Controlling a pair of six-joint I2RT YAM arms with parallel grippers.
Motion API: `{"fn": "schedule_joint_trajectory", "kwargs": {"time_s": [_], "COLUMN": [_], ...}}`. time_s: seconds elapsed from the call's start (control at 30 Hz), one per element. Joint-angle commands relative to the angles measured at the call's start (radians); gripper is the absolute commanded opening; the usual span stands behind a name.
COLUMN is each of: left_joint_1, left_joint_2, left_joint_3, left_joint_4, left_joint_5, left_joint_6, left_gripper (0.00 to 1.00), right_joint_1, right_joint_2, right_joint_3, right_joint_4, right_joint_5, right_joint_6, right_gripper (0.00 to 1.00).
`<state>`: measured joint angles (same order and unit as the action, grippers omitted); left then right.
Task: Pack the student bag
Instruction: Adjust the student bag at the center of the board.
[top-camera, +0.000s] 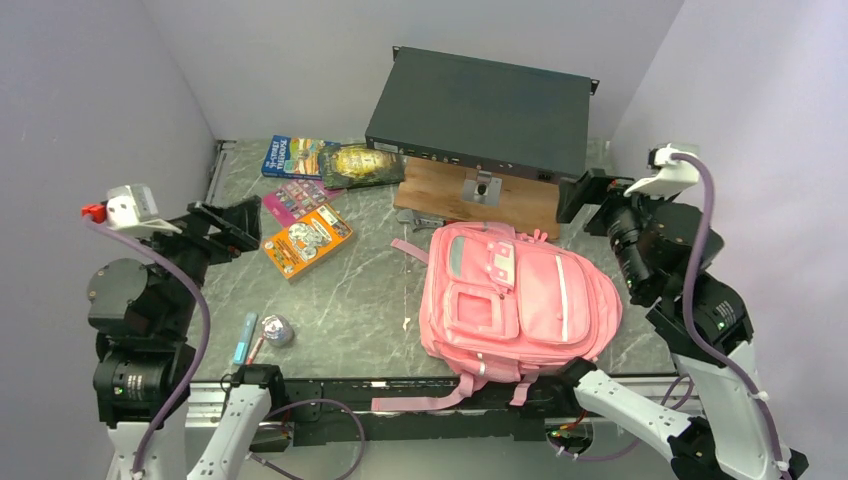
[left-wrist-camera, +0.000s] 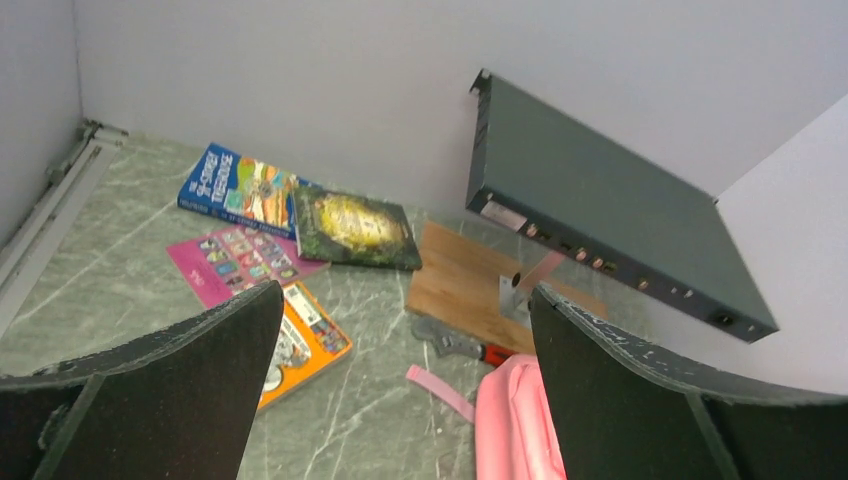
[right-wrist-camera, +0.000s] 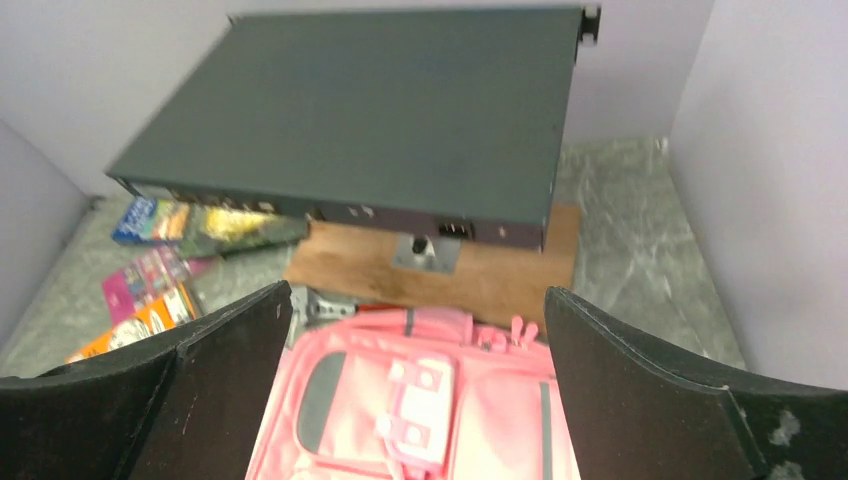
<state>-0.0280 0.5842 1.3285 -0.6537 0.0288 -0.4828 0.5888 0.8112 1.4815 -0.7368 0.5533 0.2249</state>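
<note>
The pink student bag (top-camera: 515, 300) lies flat on the table, front pockets up, its top toward the back, its straps trailing over the near edge. It also shows in the right wrist view (right-wrist-camera: 420, 400) and partly in the left wrist view (left-wrist-camera: 515, 420). My left gripper (top-camera: 228, 222) is open and empty, held above the table's left side near the books. My right gripper (top-camera: 592, 192) is open and empty, above the bag's top right. In the wrist views both the left gripper (left-wrist-camera: 407, 293) and the right gripper (right-wrist-camera: 418, 293) hold nothing between their jaws.
Several books lie at the back left: blue (top-camera: 295, 157), dark green (top-camera: 362, 165), pink (top-camera: 295, 200), orange (top-camera: 307, 238). A teal pen (top-camera: 244, 337) and a small round object (top-camera: 277, 329) lie near left. A black box (top-camera: 480, 110) stands on a wooden board (top-camera: 480, 205). A wrench (left-wrist-camera: 460, 345) lies beside the bag.
</note>
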Motion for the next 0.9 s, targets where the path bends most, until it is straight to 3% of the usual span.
{"fn": "schedule_joint_trajectory", "kwargs": {"time_s": [0.0, 0.2, 0.37, 0.53, 0.7, 0.8, 0.87], "left_joint_1": [-0.003, -0.003, -0.002, -0.003, -0.007, -0.065, -0.147], "left_joint_2": [-0.052, -0.049, -0.009, 0.061, 0.137, 0.168, 0.191], "left_joint_3": [-0.113, -0.219, -0.278, -0.353, -0.475, -0.547, -0.571], "left_joint_4": [0.089, 0.152, 0.146, 0.217, 0.357, 0.44, 0.471], "left_joint_5": [0.058, 0.13, 0.143, 0.382, 0.598, 0.654, 0.617], "left_joint_6": [0.028, 0.012, -0.026, -0.012, -0.097, -0.137, -0.146], "left_gripper": [0.99, 0.99, 0.99, 0.99, 0.99, 0.99, 0.99], "right_joint_1": [-0.004, -0.003, -0.003, -0.003, -0.005, -0.015, -0.046], "right_joint_2": [-0.025, -0.109, -0.216, -0.271, -0.243, -0.228, -0.206], "right_joint_3": [-0.031, -0.156, -0.315, -0.507, -0.632, -0.677, -0.704], "right_joint_4": [-0.11, -0.159, -0.132, -0.08, -0.039, -0.018, 0.004], "right_joint_5": [0.066, 0.091, 0.007, -0.002, 0.062, 0.091, 0.088], "right_joint_6": [0.094, 0.191, 0.269, 0.413, 0.514, 0.549, 0.546], "right_gripper": [1.0, 1.0, 1.0, 1.0, 1.0, 1.0, 1.0]}}
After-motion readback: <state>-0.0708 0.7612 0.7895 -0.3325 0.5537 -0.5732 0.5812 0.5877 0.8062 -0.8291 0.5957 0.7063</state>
